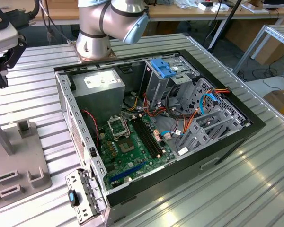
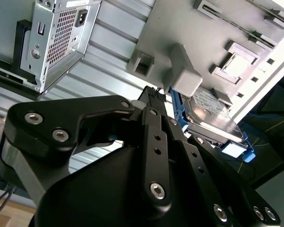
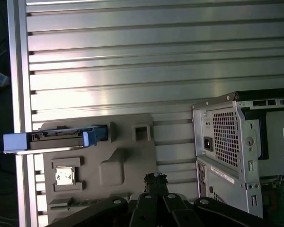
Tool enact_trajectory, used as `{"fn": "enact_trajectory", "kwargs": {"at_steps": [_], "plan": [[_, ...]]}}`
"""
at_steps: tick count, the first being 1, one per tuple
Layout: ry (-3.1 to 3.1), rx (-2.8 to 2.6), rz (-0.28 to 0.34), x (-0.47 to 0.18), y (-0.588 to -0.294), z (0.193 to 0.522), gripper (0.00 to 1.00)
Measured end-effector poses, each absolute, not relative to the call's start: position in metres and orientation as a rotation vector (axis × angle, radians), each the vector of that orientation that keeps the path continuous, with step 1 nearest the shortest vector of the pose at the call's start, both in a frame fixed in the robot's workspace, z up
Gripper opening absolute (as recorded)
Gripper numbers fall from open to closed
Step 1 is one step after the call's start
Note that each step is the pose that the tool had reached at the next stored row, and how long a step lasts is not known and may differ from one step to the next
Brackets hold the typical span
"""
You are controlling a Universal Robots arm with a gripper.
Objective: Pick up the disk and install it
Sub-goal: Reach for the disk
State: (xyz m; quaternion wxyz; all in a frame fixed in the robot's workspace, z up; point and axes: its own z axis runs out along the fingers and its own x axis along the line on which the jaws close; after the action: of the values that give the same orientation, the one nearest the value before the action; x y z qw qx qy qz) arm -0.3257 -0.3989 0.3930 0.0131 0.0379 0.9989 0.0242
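Closest to the lens in the second wrist view is the gripper (image 2: 154, 93). Its black links run forward and the fingers (image 2: 151, 113) seem to meet at their tips, together and with nothing between them. Just beyond the tips, but apart from them, the disk (image 2: 213, 116) stands on one long edge in a slot of the grey holder (image 2: 180, 28), beside a grey block of that holder. Its blue rails frame it on both sides. I judge it is kept upright like this so that its two flat faces are free for a pinch. The holder lies on the ribbed tabletop (image 2: 109, 52), and the rear of the computer case (image 2: 52, 38) is near one corner of this view.

In the first wrist view the disk (image 3: 57, 137) shows edge-on as a thin dark strip between the blue rails. It sits at the end of the holder (image 3: 109, 161) that is far from the computer case (image 3: 227, 142), close to the border of the tabletop (image 3: 132, 47). The gripper (image 3: 155, 178) hangs over the holder, nearer to the middle of the holder than to the disk. The disk is not yet picked up.

In the exterior view the computer case (image 1: 146, 137) lies on its side with the cover off, probably so that the inside is open from above. The grey drive cage (image 1: 208, 125) is on the exterior view's right, and the holder (image 1: 23, 165) is well apart on the exterior view's left. The gripper (image 1: 2, 71) hangs above that side.
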Motion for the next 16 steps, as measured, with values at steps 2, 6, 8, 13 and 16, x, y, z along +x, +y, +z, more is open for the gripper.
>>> {"fn": "enact_trajectory", "kwargs": {"at_steps": [2,6,8,13,16], "plan": [[3.112,0.118,0.075,-0.328,-0.399,0.393,0.11],[3.112,0.118,0.075,-0.332,-0.399,0.393,0.11],[3.112,0.118,0.075,-0.335,-0.399,0.393,0.11],[3.112,0.118,0.075,-0.343,-0.399,0.393,0.11],[3.112,0.118,0.075,-0.348,-0.399,0.392,0.11]]}}
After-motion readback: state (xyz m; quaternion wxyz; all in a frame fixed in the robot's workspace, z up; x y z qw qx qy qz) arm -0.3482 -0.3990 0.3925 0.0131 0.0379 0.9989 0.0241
